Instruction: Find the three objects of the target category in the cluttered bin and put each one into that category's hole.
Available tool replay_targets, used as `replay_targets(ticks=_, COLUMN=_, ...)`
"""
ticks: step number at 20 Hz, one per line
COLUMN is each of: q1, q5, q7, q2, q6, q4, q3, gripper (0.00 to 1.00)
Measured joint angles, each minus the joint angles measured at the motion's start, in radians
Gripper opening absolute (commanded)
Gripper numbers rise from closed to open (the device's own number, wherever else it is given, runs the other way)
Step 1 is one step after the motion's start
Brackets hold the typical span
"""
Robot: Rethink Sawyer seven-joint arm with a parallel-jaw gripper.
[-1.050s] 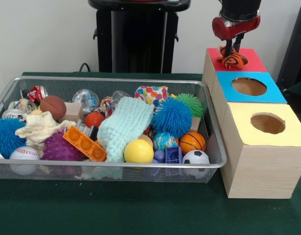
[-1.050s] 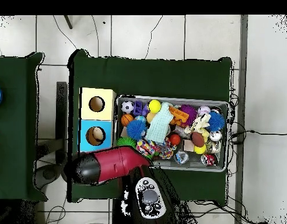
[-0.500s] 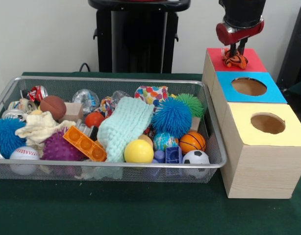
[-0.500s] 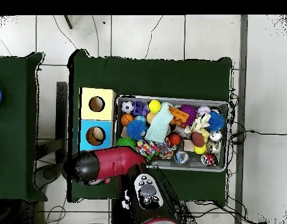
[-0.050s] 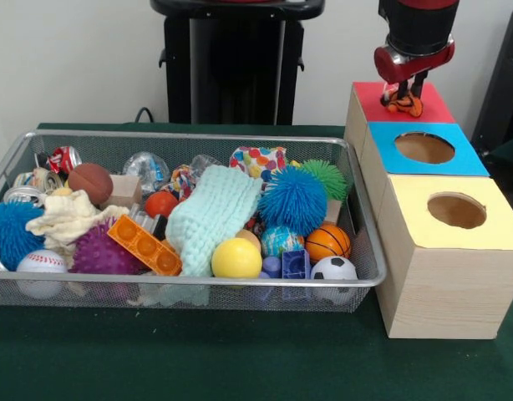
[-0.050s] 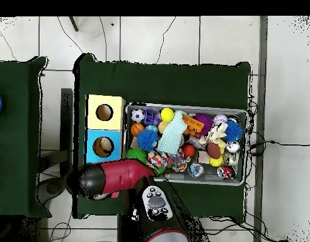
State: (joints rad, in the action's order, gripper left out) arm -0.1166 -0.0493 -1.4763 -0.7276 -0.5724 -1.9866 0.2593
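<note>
My gripper (image 5: 406, 92) hangs over the red-topped box (image 5: 430, 107) at the far right, shut on a small orange toy with black stripes (image 5: 404, 104). The toy dangles just above the red top, and the hole there is hidden behind it. In the overhead view the red arm (image 6: 113, 178) covers that box and the gripper. The wire bin (image 5: 190, 136) holds several balls: a small basketball (image 5: 327, 242), a soccer ball (image 5: 333, 269), a yellow ball (image 5: 236, 258) and a baseball (image 5: 41, 264).
A blue-topped box (image 5: 424, 149) and a yellow-topped box (image 5: 455, 210), each with a round hole, stand in a row beside the bin. A mint cloth (image 5: 213, 213), spiky balls, cans and an orange block (image 5: 144, 246) crowd the bin. Green cloth covers the table.
The gripper has carried the striped toy a little right and down over the red box. In the overhead view the arm has swung slightly. The bin's contents have not moved.
</note>
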Motion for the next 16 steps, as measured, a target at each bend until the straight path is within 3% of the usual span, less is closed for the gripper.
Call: replay_targets(ticks=16, q1=0.002, q5=-0.001, q7=0.0, q2=0.06, q6=0.068, q4=0.0, q3=0.0, gripper=0.0)
